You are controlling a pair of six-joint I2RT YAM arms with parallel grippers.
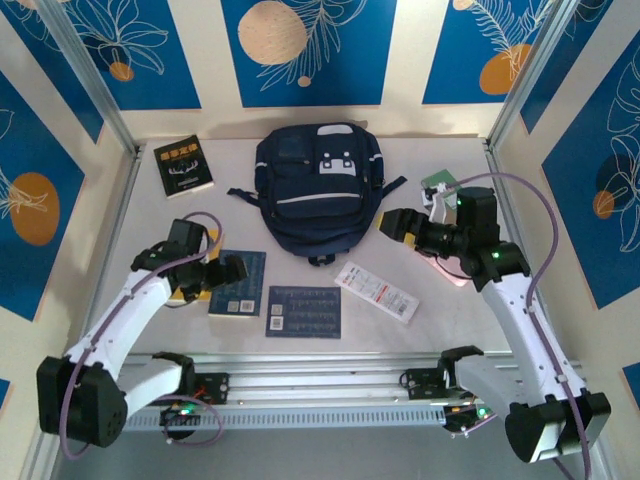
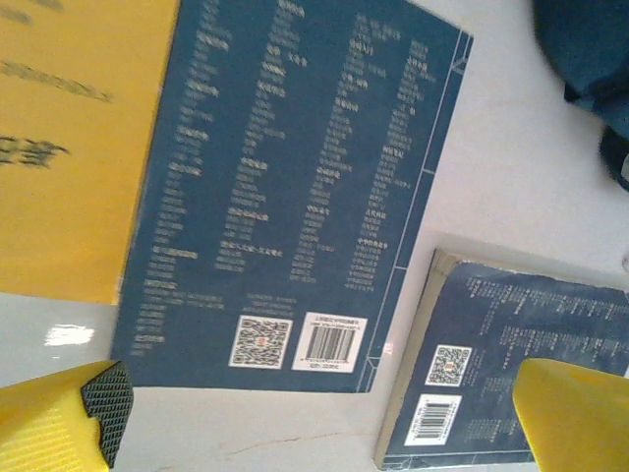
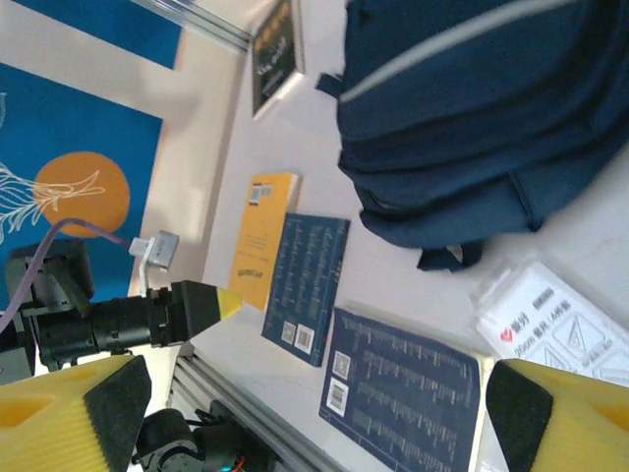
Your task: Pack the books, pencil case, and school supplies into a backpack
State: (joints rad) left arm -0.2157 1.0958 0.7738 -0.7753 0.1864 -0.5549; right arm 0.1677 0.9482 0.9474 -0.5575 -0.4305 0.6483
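Note:
The navy backpack lies flat at the back centre. A black book sits to its left. Two dark blue books lie in front, with a yellow book beside them. My left gripper hovers open above the left blue book, holding nothing. My right gripper hangs open and empty just right of the backpack. A white packet lies below it. The pink pencil case peeks from under the right arm.
A green booklet rests at the back right, beside the right wrist. Metal frame posts and blue patterned walls close in the table on three sides. An aluminium rail with both arm bases runs along the near edge.

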